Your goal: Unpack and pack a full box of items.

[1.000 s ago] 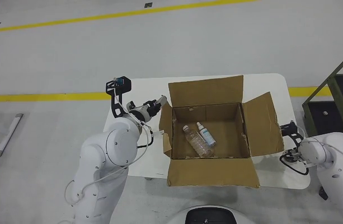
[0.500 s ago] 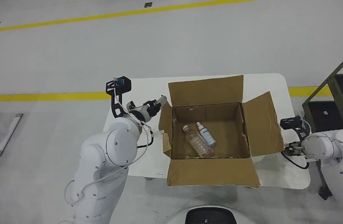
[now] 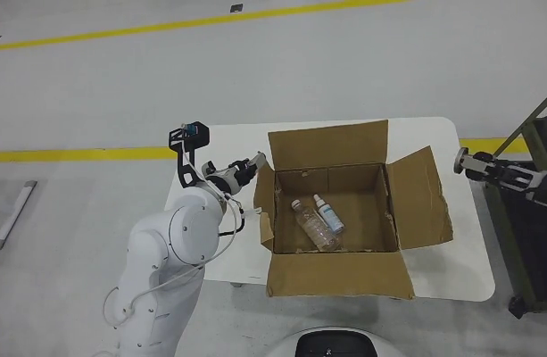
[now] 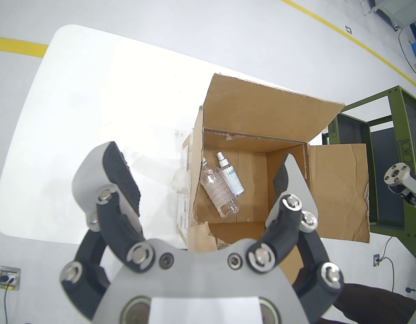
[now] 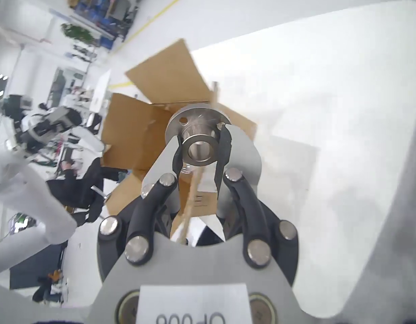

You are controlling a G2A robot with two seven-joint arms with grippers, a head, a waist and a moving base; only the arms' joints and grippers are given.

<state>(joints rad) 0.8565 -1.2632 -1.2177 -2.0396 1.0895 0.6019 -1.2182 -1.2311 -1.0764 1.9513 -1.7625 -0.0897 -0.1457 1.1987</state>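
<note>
Left gripper (image 4: pixel 199 156) over table (image 4: pixel 93 85), grey floor (image 3: pixel 255 71)

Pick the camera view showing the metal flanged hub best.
Right wrist view: the metal flanged hub sits close up, bore and flange holes visible, clamped in the right end effector. The left wrist and top views show the hub small and distant.

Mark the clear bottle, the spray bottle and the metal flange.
clear bottle (image 4: pixel 218 193), left wrist view, mid-body.
spray bottle (image 4: pixel 231 177), left wrist view, labelled body.
metal flange (image 5: pixel 194 118), right wrist view, round disc.
</note>
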